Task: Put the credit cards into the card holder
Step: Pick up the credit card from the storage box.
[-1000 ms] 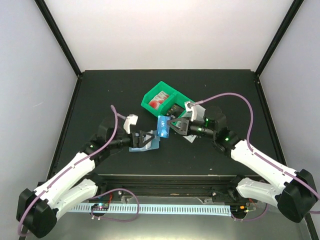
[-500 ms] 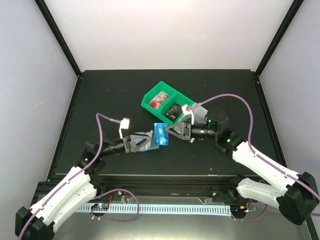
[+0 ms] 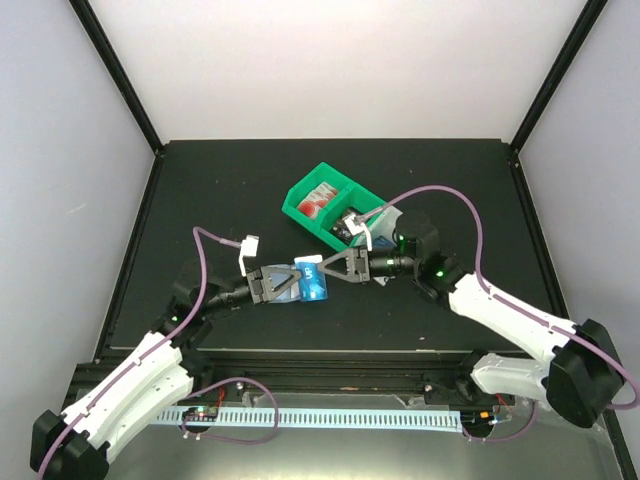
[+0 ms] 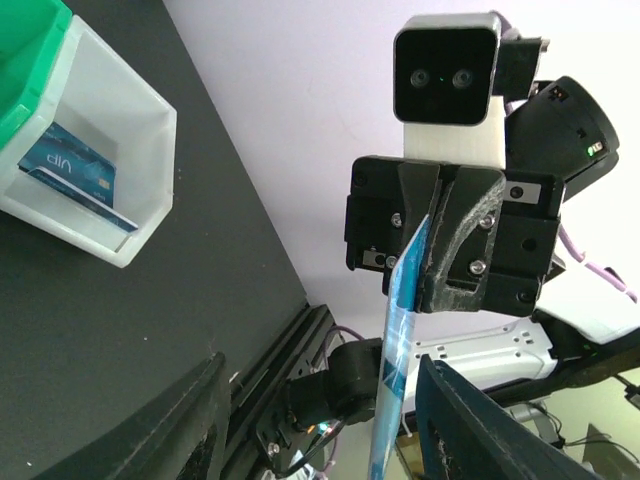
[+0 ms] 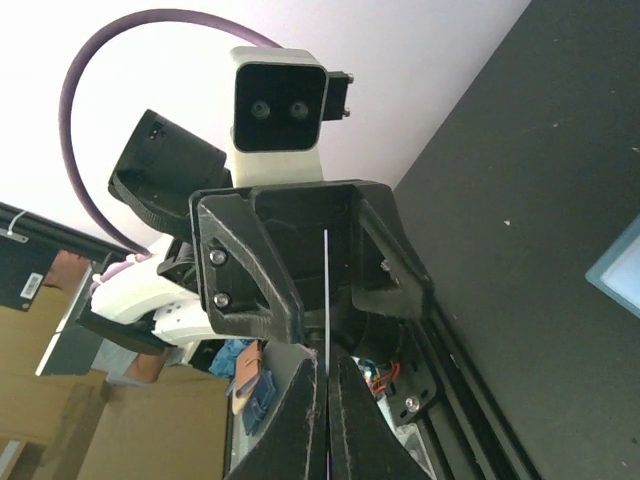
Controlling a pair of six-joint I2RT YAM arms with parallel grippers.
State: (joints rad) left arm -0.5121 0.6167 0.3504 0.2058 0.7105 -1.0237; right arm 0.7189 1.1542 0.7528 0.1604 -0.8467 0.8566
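Observation:
My right gripper (image 3: 323,272) is shut on a blue credit card (image 3: 313,281) and holds it above the table. The card's free end reaches between the fingers of my left gripper (image 3: 298,281), which is open. In the left wrist view the card (image 4: 400,330) runs edge-on from the right gripper (image 4: 435,240) down between my own wide-apart fingers. In the right wrist view it is a thin line (image 5: 327,300). The pale teal card holder (image 3: 283,271) shows under the left gripper; I cannot tell whether it is touched.
A green bin (image 3: 300,200) with red-and-white cards (image 3: 318,200) stands behind the grippers. A white bin (image 4: 140,130) beside it holds a blue VIP card (image 4: 70,175). The table's front rail (image 3: 330,355) lies close below.
My left gripper rose a little. My right gripper carried the blue card leftward, so its end now sits between the left gripper's fingers.

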